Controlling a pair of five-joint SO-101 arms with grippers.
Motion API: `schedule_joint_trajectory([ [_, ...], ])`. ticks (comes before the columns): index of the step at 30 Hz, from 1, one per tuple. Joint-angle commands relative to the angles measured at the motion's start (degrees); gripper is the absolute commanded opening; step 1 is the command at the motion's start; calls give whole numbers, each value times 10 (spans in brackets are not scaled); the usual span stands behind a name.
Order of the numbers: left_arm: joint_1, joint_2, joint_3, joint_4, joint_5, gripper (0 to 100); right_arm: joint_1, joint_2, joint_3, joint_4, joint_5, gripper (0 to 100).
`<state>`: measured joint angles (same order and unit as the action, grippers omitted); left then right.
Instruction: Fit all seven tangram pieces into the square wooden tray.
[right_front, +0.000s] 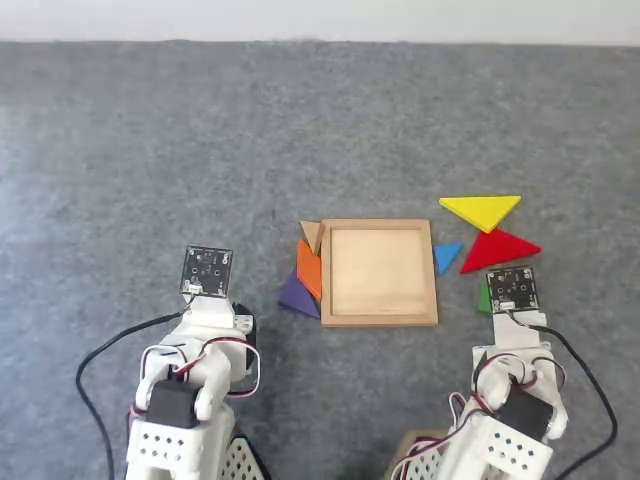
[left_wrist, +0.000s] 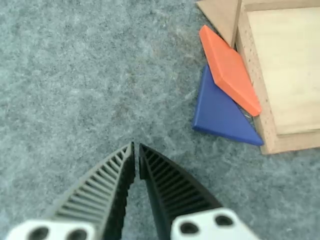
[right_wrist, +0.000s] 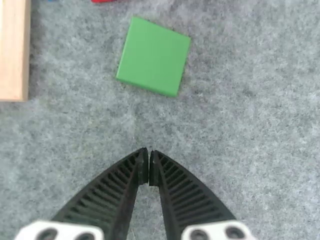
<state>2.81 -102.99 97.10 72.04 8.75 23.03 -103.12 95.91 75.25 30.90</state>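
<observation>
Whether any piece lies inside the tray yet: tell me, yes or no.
No: the tray shows a bare floor, with the orange piece and red triangle lying outside it.

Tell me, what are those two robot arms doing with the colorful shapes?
They are meant to fit the shapes into the wooden tray, but no piece is in it yet. The orange piece, dark blue triangle and tan triangle lie beside the tray, nearer the left gripper. The yellow triangle, red triangle, small blue triangle and green square lie nearer the right gripper. Both grippers are shut and hold nothing.
</observation>
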Motion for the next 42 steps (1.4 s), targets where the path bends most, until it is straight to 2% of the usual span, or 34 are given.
schedule_joint_trajectory([
  [1,-3,-11,-7,4,-4,14,-22,-8,6,0,0,34],
  [4,-2,-11,-7,4,-4,14,-50,-8,5,-21,19,34],
  [8,-1,-11,-7,4,-4,14,-75,-8,-13,-118,102,35],
  [11,-3,-11,-7,4,-4,14,-82,-7,-52,-162,54,35],
  [13,-2,-11,-7,4,-4,14,-89,-7,-90,-153,14,61],
  [17,-3,-11,-7,4,-4,14,-116,2,-150,-133,-4,143],
  [19,-3,-11,-7,4,-4,14,-121,38,-174,-138,-16,143],
  [25,-3,-11,-7,4,-4,14,-126,304,-336,-167,-62,132],
  [31,-3,-11,-7,4,-4,14,-183,665,-562,-103,-67,133],
  [35,-3,-11,-7,4,-4,14,-223,844,-682,-93,-91,134],
  [37,-3,-11,-7,4,-4,14,-248,911,-738,-90,-45,135],
  [39,-3,-11,-7,4,-4,14,-269,968,-793,-67,33,139],
  [42,-3,-11,-7,4,-4,14,-276,1047,-895,-9,112,210],
])
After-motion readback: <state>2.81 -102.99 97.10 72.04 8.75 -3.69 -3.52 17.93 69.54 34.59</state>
